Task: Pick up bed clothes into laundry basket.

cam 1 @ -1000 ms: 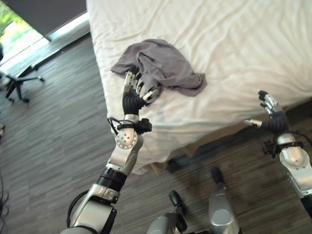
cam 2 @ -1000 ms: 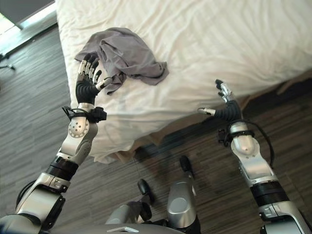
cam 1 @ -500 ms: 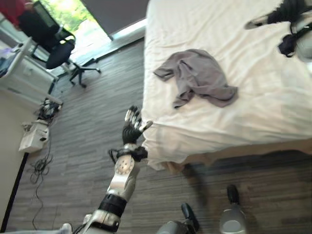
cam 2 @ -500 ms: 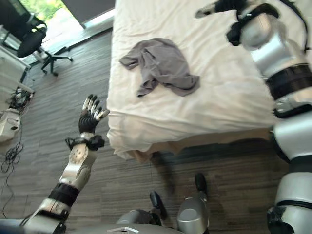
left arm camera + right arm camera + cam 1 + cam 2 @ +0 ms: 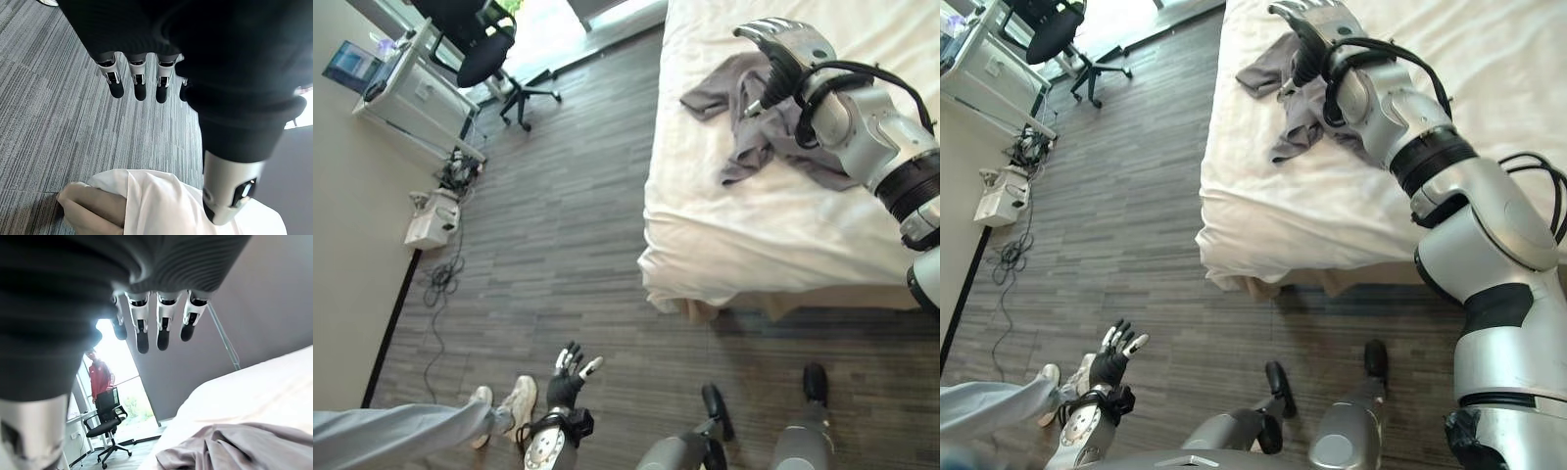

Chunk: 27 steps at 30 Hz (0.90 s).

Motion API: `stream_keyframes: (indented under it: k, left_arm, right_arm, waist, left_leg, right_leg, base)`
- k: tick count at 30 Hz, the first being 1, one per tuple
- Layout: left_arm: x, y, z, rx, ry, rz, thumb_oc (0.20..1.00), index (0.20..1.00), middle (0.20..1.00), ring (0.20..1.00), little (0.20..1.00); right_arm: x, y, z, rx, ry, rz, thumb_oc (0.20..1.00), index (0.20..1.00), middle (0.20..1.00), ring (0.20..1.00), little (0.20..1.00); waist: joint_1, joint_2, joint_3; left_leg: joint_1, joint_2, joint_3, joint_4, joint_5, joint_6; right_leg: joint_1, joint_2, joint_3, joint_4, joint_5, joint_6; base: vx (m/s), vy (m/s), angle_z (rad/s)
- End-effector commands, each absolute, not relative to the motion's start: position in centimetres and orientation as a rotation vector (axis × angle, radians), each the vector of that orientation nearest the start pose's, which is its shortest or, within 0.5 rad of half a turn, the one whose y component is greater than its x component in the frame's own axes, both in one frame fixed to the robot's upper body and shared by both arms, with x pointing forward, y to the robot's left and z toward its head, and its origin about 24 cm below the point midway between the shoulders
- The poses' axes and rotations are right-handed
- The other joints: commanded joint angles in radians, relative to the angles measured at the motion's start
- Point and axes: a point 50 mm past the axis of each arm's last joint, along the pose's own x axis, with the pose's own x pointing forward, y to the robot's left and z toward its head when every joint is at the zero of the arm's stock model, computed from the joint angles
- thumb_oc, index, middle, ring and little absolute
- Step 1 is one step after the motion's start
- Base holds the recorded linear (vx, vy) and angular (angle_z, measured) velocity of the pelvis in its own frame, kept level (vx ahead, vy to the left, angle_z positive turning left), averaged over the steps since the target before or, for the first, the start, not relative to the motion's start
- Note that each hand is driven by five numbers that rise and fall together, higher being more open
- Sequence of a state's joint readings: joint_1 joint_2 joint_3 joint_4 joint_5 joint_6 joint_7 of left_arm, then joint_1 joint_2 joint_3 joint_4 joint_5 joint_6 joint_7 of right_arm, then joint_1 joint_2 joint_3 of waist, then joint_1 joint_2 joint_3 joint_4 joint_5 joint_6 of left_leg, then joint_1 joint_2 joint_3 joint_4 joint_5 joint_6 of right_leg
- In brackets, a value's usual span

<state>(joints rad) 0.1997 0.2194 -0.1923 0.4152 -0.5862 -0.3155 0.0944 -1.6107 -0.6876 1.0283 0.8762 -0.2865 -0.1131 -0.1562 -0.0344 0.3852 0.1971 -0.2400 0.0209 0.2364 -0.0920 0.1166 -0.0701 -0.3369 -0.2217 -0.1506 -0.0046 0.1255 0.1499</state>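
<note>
1. The bed point(image 5: 773, 235) is the biggest thing we see. It has a white sheet and sits on a dark wood floor point(image 5: 558, 225).
2. Our right hand point(image 5: 781, 44) is up over the bed, just above the grey shirt point(image 5: 744, 147). From the wrist camera, the fingers point(image 5: 164, 328) hang straight and loose and hold nothing. The shirt point(image 5: 230, 450) lies below them, with a gap in between.
3. The grey shirt is crumpled near the side edge of the bed. Its long way runs across the bed, from near that edge in towards the middle. So we think the right hand must go down to grab it.
4. Our left hand point(image 5: 566, 374) is low over the floor, far from the shirt. Its fingers point(image 5: 139, 81) are straight too, and empty. The right hand is much nearer.
5. A person's leg and shoes point(image 5: 504, 401) show beside the left hand.
6. An office chair point(image 5: 484, 44) and a small desk point(image 5: 411, 88) stand far off.
7. We cannot read any words or labels.
</note>
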Motion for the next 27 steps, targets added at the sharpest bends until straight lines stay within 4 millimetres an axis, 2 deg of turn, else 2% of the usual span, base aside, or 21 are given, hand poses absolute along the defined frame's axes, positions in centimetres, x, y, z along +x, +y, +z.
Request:
stream_keyframes:
  k: [1,4,6,14,17,20,25,27]
  left_arm:
    - [21.3,20.3,-3.1,-0.299,0.152,0.175,1.0,1.0,1.0,1.0,1.0]
    - [21.4,20.2,-2.6,-0.287,0.133,0.164,1.0,1.0,1.0,1.0,1.0]
    - [21.4,20.2,-2.2,-0.293,0.112,0.169,1.0,1.0,1.0,1.0,1.0]
    - [22.2,19.2,-0.7,-0.315,0.032,0.128,1.0,1.0,1.0,1.0,1.0]
    - [22.4,18.8,0.0,-0.311,0.003,0.093,1.0,1.0,1.0,1.0,1.0]
    - [22.7,18.1,0.7,-0.321,-0.026,0.06,1.0,1.0,1.0,1.0,1.0]
    - [22.8,16.7,1.4,-0.334,-0.052,0.004,1.0,1.0,1.0,1.0,1.0]
    - [22.7,16.6,1.5,-0.334,-0.055,0.003,1.0,1.0,1.0,1.0,1.0]
  right_arm:
    - [37.2,-9.6,42.4,-1.626,-0.935,-0.176,1.0,1.0,1.0,1.0,1.0]
    - [36.5,-8.9,43.4,-1.624,-0.994,-0.203,1.0,1.0,1.0,1.0,1.0]
    - [36.1,-9.2,44.5,-1.629,-1.015,-0.25,1.0,1.0,1.0,1.0,1.0]
    - [36.6,-13.0,45.7,-1.629,-0.895,-0.401,1.0,1.0,1.0,1.0,1.0]
    - [36.6,-13.2,46.0,-1.628,-0.883,-0.41,1.0,1.0,1.0,1.0,1.0]
    - [37.1,-13.7,45.3,-1.597,-0.852,-0.403,1.0,1.0,1.0,1.0,1.0]
    - [38.3,-15.6,43.1,-1.65,-0.737,-0.388,1.0,1.0,1.0,1.0,1.0]
    - [38.4,-16.2,42.9,-1.659,-0.719,-0.395,1.0,1.0,1.0,1.0,1.0]
  waist:
    - [-0.004,-0.124,0.049]
    - [0.004,-0.119,0.062]
    - [0.01,-0.117,0.071]
    - [0.045,-0.089,0.107]
    - [0.066,-0.077,0.119]
    - [0.082,-0.062,0.131]
    - [0.071,-0.029,0.176]
    - [0.069,-0.024,0.182]
  left_leg:
    - [0.028,0.011,-0.002,0.005,0.108,-0.12]
    - [0.0,0.024,0.007,0.005,0.128,-0.128]
    - [-0.016,0.03,0.009,0.005,0.135,-0.132]
    - [-0.074,0.04,0.004,0.005,0.171,-0.148]
    - [-0.116,0.044,-0.002,0.005,0.188,-0.159]
    - [-0.162,0.043,0.0,0.005,0.194,-0.161]
    - [-0.217,0.028,0.018,0.005,0.18,-0.153]
    - [-0.224,0.025,0.02,0.005,0.178,-0.152]
  right_leg:
    - [0.06,-0.019,0.106,-0.001,-0.054,-0.019]
    - [0.027,-0.004,0.116,-0.01,-0.047,-0.022]
    - [0.006,0.0,0.118,-0.003,-0.05,-0.026]
    - [-0.091,0.013,0.124,0.086,-0.087,-0.043]
    - [-0.153,0.025,0.134,0.115,-0.091,-0.047]
    - [-0.227,0.037,0.15,0.16,-0.102,-0.05]
    - [-0.335,0.034,0.19,0.219,-0.12,-0.056]
    - [-0.348,0.032,0.193,0.226,-0.121,-0.056]
  base:
    - [-0.02,-0.041,-0.06]
    - [-0.02,-0.05,-0.15]
    - [-0.03,-0.049,-0.13]
    - [-0.04,-0.052,0.01]
    - [-0.07,-0.092,0.24]
    - [-0.06,-0.075,0.11]
    - [-0.02,-0.024,-0.03]
    - [0.01,0.013,-0.06]
